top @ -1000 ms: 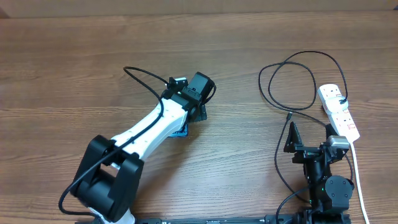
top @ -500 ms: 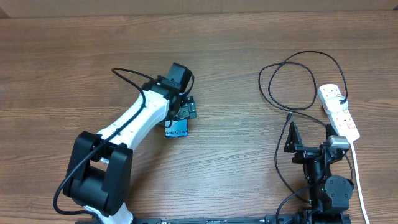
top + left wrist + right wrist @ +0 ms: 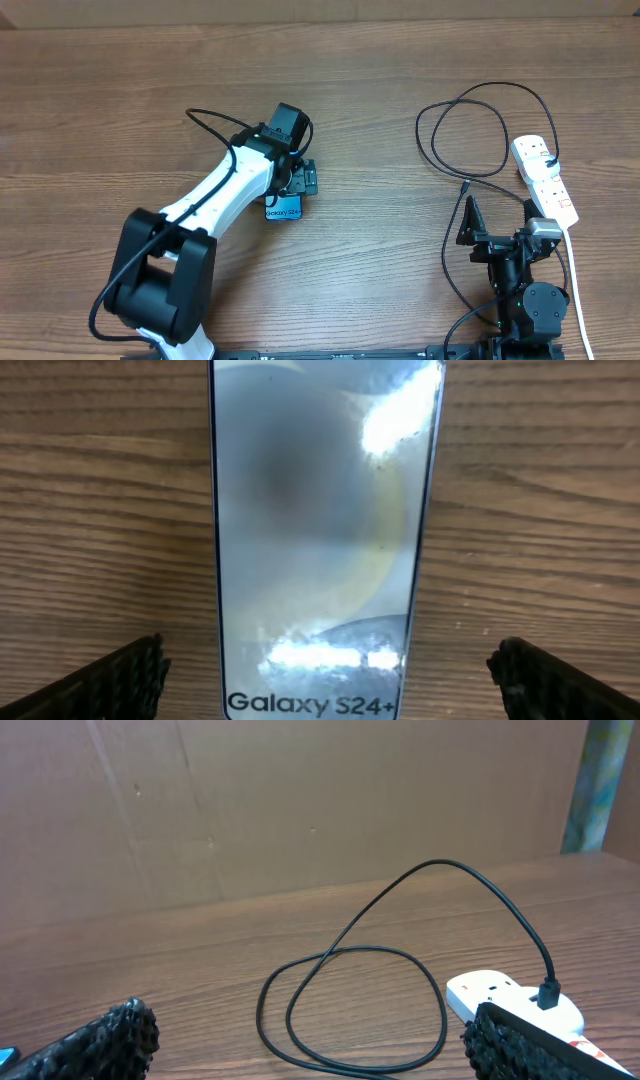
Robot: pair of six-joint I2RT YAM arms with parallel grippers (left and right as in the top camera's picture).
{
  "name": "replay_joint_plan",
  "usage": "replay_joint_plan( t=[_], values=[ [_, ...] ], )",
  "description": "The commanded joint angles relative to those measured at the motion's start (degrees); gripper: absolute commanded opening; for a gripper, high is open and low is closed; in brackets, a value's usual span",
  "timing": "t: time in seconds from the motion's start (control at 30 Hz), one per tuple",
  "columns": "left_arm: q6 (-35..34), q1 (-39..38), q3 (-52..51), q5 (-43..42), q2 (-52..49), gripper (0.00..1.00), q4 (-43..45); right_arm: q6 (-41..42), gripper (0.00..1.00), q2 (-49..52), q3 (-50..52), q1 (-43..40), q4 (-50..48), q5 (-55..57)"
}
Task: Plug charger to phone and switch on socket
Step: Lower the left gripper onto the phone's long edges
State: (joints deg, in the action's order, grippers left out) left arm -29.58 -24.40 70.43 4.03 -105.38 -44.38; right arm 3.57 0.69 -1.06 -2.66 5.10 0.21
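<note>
Wooden table (image 3: 100, 100) overhead is carrying the phone (image 3: 284, 211) beneath the left gripper (image 3: 298, 180), with the charger (image 3: 480, 95) looping beside the socket (image 3: 545, 180), well apart from the phone. Left wrist is showing jaws spread, straddling the phone, gripping nothing. Right wrist is showing the right gripper (image 3: 320, 1045) spread and empty, plug sitting in the socket; connecting and switching are apparently remaining.

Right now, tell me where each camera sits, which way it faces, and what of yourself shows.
Overhead: fixed above the table, looking straight down; both arms show, left gripper over the phone, right gripper beside the power strip.
Left wrist: facing down at the phone's screen; its fingertips in both bottom corners.
Right wrist: facing across the table at the charger cable and power strip; its fingertips likewise.
Shared: overhead and left wrist both show the phone.
</note>
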Motion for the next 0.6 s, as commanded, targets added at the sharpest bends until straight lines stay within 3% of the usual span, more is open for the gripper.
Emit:
replay_joint_plan(
  t=[0.0, 0.57],
  values=[
    [1.3, -0.5, -1.0, -0.4, -2.6, 1.00, 0.3, -0.2, 1.00, -0.3, 0.6, -0.3, -0.3, -0.3],
    [2.6, -0.3, -1.0, -0.5, -7.2, 1.00, 1.7, -0.2, 1.00, -0.3, 0.6, -0.3, -0.3, -0.3]
  ],
)
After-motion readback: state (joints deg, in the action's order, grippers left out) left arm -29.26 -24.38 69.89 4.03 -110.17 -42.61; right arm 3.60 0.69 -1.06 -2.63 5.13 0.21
